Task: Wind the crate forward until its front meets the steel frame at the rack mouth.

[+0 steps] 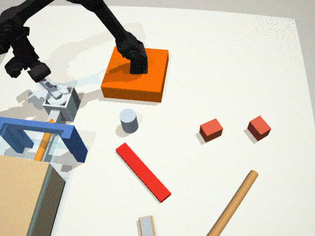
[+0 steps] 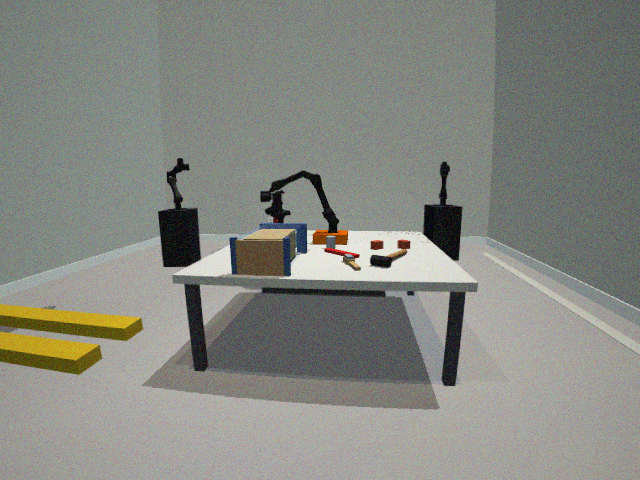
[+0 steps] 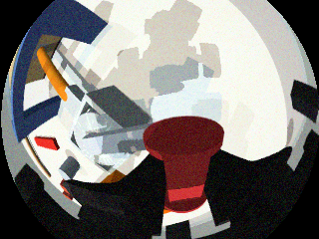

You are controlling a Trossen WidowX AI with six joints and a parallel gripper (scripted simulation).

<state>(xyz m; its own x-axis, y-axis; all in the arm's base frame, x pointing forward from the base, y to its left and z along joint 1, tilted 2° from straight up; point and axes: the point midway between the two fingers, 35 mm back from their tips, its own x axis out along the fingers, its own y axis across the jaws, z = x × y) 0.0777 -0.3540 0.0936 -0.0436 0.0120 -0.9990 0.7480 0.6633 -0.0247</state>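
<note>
Winch [image 1: 69, 106] [image 3: 90, 131] behind blue frame [image 1: 38, 124] [image 2: 301, 240] [image 3: 27, 66], 2 red blocks [image 1: 211, 130] [image 2: 376, 244] well apart from it

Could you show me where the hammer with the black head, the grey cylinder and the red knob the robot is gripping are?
Hammer [image 1: 233, 203] [image 2: 398, 255]: top and exterior views, on its wooden handle.
Grey cylinder [image 1: 129, 122] [image 2: 330, 242] [image 3: 69, 168]: all three views, on its side.
Red knob [image 3: 184, 164]: wrist view, on its stem.

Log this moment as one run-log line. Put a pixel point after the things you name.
claw [image 3: 178, 142]: shut on red knob [image 3: 183, 134] | crank arm [image 1: 50, 88]: over winch [image 1: 72, 105] | orange strap [image 1: 43, 144] [image 3: 52, 75]: passes under blue frame [image 1: 38, 124] [image 3: 67, 17]
</note>
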